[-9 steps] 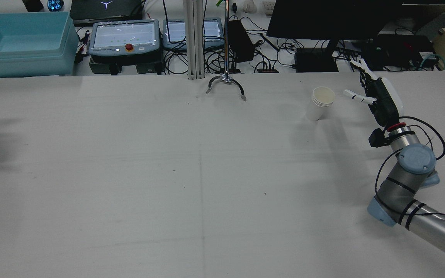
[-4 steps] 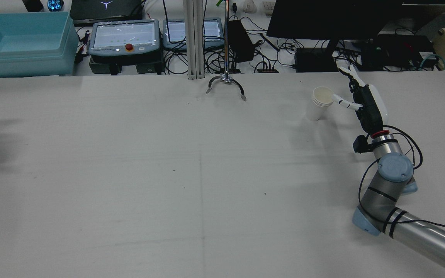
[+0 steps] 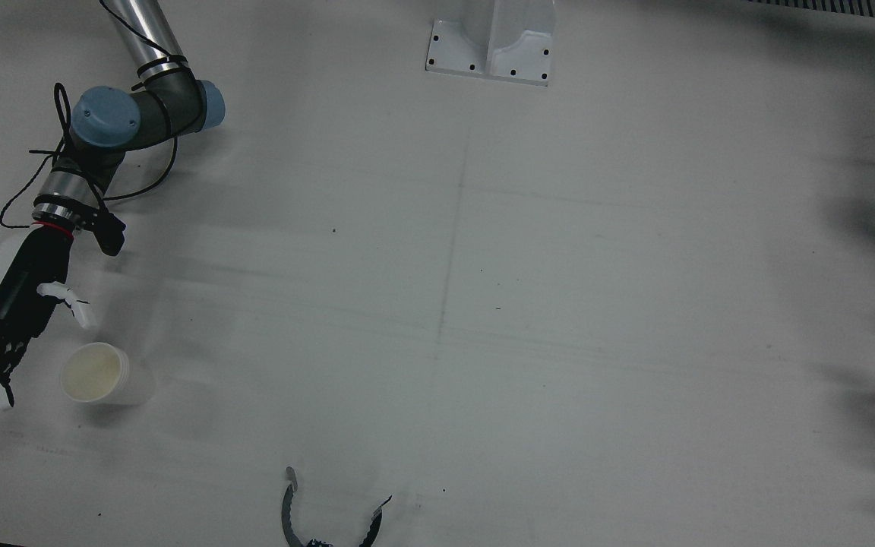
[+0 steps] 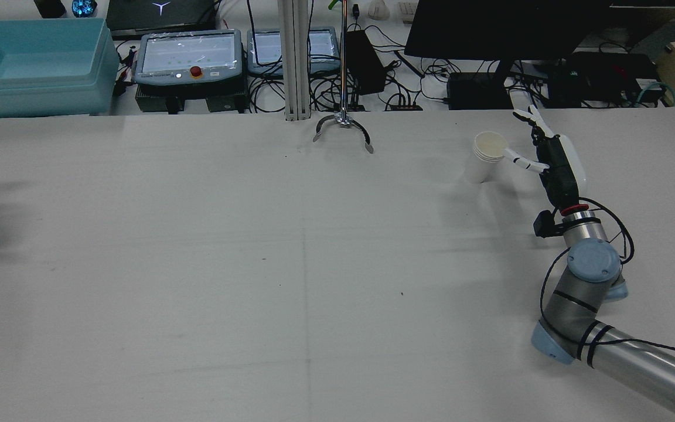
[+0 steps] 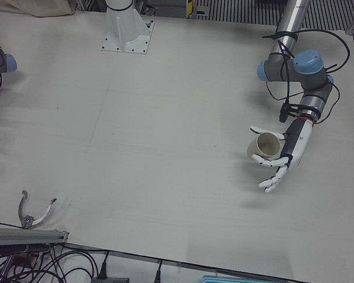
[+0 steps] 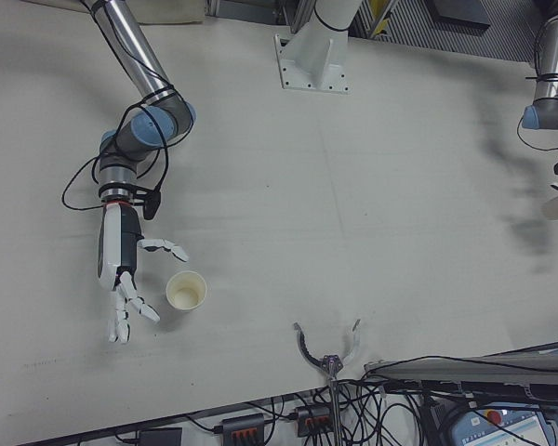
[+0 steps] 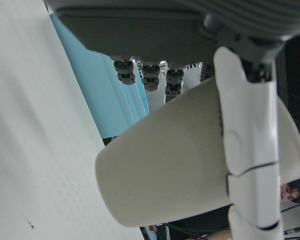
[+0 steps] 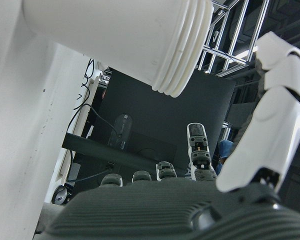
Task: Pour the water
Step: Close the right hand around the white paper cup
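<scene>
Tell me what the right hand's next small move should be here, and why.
Probably ease the right hand sideways toward the white cup until the cup sits between thumb and fingers, then close. The hand is open beside the cup, its fingers spread, and the right-front view shows a gap between them. The cup stands upright on the table, not yet grasped.

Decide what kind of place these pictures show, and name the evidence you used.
Most likely a robotics lab bench: a UR arm with a dexterous right hand by a paper cup on a white table, with teach pendants and cabling behind.
</scene>
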Controlling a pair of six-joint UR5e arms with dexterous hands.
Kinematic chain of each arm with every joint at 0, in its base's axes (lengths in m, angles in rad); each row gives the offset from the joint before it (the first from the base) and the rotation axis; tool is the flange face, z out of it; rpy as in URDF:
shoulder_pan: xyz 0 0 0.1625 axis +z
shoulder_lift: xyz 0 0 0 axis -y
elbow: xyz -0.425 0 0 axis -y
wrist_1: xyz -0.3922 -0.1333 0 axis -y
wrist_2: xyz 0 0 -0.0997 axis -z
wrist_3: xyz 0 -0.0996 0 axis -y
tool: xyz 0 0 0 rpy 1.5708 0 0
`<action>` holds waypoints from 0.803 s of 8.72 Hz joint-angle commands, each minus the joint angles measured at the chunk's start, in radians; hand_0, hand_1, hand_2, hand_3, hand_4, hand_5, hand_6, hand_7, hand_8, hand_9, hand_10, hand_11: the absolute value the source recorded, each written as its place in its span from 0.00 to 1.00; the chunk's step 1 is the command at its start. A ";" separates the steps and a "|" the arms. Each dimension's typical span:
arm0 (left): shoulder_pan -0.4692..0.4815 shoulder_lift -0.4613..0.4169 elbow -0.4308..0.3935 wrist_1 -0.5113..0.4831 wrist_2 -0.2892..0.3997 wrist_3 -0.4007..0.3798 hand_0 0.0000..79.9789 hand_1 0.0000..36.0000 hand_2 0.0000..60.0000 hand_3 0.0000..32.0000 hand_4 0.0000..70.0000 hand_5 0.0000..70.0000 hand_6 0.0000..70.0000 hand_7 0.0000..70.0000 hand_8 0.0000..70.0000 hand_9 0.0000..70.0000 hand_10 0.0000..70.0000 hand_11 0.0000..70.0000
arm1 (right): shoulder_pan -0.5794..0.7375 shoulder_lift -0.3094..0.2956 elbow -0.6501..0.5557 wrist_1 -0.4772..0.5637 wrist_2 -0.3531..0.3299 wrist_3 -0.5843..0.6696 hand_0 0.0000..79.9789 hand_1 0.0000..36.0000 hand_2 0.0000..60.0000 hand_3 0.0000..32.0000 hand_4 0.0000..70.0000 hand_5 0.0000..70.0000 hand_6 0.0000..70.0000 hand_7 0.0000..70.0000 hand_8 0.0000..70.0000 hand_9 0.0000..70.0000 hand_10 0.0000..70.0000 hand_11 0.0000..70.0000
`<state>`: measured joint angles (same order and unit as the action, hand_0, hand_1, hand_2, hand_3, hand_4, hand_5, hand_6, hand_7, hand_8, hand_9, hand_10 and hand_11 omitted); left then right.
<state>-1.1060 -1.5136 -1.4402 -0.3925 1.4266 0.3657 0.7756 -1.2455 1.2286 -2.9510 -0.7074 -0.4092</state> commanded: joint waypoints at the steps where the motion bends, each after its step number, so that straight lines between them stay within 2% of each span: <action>1: 0.000 -0.002 0.011 -0.017 0.006 -0.001 0.76 0.50 0.00 0.00 0.87 0.54 0.15 0.32 0.10 0.18 0.09 0.14 | -0.004 0.012 -0.040 0.000 0.017 0.001 0.53 0.39 0.40 0.15 0.02 0.26 0.03 0.14 0.00 0.01 0.00 0.00; 3: 0.000 -0.003 0.011 -0.020 0.011 -0.001 0.76 0.51 0.00 0.00 0.86 0.54 0.15 0.32 0.10 0.18 0.09 0.14 | -0.009 0.050 -0.086 0.000 0.017 0.000 0.53 0.39 0.39 0.18 0.00 0.24 0.02 0.12 0.00 0.00 0.00 0.00; 7: 0.003 -0.011 0.030 -0.037 0.011 0.001 0.77 0.51 0.00 0.00 0.85 0.54 0.16 0.33 0.11 0.19 0.09 0.15 | -0.054 0.050 -0.087 -0.003 0.017 -0.003 0.54 0.41 0.40 0.16 0.00 0.23 0.02 0.13 0.00 0.01 0.00 0.00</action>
<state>-1.1030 -1.5249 -1.4220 -0.4162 1.4371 0.3664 0.7480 -1.1968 1.1443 -2.9524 -0.6904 -0.4106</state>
